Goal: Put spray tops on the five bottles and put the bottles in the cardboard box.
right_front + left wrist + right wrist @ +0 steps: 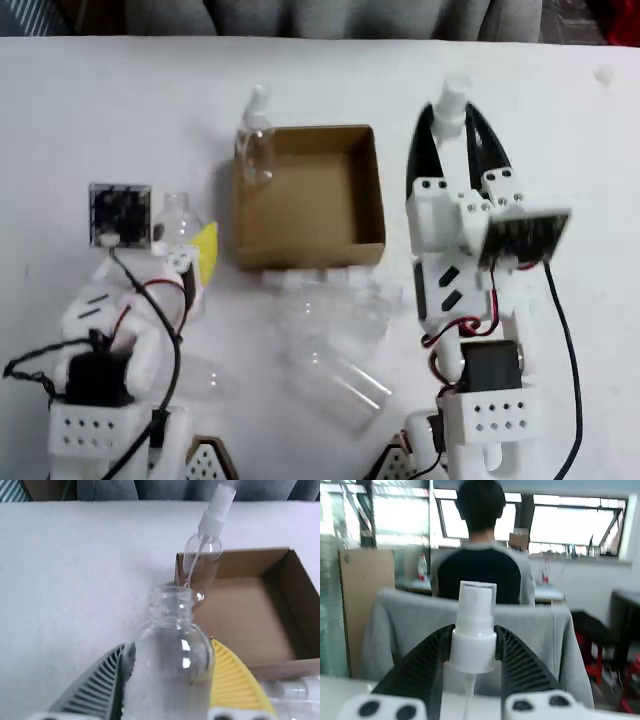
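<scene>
High view: the left gripper (186, 243) is clamped on an uncapped bottle (177, 214) just beside the cardboard box (310, 255). The right gripper (452, 110) is clamped on a spray top (455, 93) off the box's opposite side. Left wrist view: the bottle is thin clear plastic, judged light, slippery and crushable, best held by the body. Right wrist view: the jaws pinch the top's collar, judged rigid.

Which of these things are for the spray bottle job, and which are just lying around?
For the job:
cardboard box
capped bottle at its corner
open bottle in the left tool
spray top in the right tool
loose bottles lying in front of the box

Just lying about:
grey draped cloth
red stool
</scene>
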